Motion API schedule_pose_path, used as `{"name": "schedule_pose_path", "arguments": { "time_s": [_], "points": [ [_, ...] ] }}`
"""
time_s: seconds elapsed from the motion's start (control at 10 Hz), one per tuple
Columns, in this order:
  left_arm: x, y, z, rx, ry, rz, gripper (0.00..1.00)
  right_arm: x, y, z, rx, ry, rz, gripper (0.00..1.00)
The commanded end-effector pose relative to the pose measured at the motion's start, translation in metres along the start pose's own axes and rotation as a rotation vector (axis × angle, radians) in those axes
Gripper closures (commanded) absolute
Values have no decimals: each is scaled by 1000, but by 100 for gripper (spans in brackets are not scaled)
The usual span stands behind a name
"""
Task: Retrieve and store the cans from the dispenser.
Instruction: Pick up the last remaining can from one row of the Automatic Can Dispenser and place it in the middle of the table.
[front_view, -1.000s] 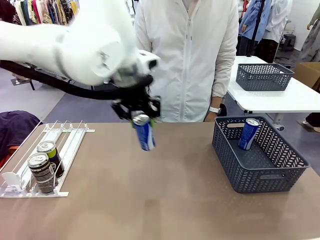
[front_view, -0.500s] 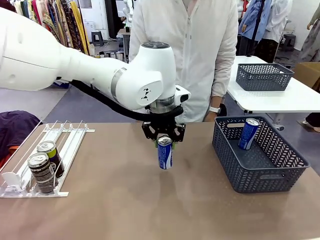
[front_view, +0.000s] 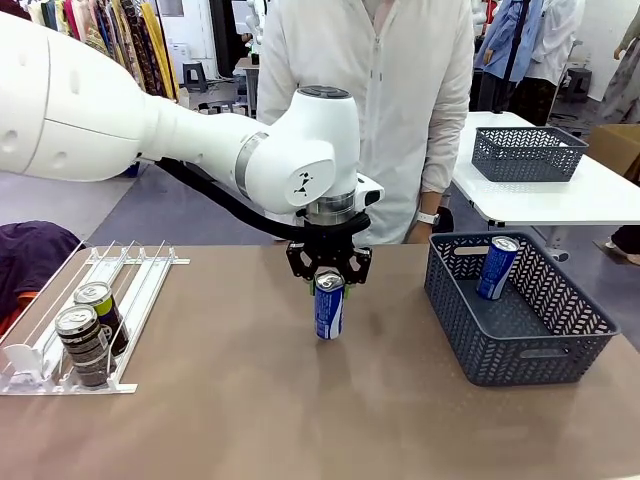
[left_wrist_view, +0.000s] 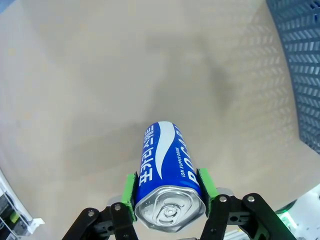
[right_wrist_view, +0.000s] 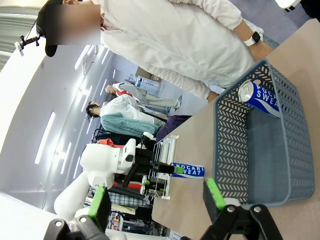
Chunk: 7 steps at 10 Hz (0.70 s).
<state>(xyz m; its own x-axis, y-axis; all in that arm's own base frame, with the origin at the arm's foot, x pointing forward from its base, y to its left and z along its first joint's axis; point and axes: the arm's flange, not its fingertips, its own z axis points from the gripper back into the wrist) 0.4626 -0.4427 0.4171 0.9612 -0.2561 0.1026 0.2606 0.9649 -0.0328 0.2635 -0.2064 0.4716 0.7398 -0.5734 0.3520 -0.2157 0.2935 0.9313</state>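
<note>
Over the brown table (front_view: 300, 420), left jaws are pinching the blue-and-white slim drink can (front_view: 328, 312) near its silver top, upright, well short of the dark grey lattice basket (front_view: 520, 350), probably about to release it standing on the table, while right jaws are gaping empty.

From the front we look across the table (front_view: 250, 420) toward the person (front_view: 380, 120), slightly downward, set back enough to take in the basket (front_view: 540, 352) on our right and the dispenser (front_view: 60, 345) well left of it. On the left wrist we look steeply down along the left gripper (left_wrist_view: 168, 190), very close to the can (left_wrist_view: 162, 160) in it, with the basket's wall at the upper right corner. On the right wrist, behind the right gripper (right_wrist_view: 157, 197), our view is rolled sideways; we sit just beside the basket and face past it to that same can. All three views share the basket and the can.
</note>
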Motion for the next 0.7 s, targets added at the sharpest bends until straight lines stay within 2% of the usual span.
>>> {"name": "schedule_pose_path", "arguments": {
  "time_s": [0.0,0.1,0.2,0.5,0.6],
  "points": [
    [4,1,2,-8,27,21,68,3,3,-2,24,-19,5,0],
    [6,2,2,-7,27,20,11,3,3,-2,24,-19,5,0],
    [4,2,2,-9,27,22,0,3,3,-2,24,-19,5,0],
    [4,8,9,-19,3,43,0,3,3,-2,24,-19,5,0],
    [-2,17,27,-48,-28,62,0,3,3,-2,24,-19,5,0]
  ]
}}
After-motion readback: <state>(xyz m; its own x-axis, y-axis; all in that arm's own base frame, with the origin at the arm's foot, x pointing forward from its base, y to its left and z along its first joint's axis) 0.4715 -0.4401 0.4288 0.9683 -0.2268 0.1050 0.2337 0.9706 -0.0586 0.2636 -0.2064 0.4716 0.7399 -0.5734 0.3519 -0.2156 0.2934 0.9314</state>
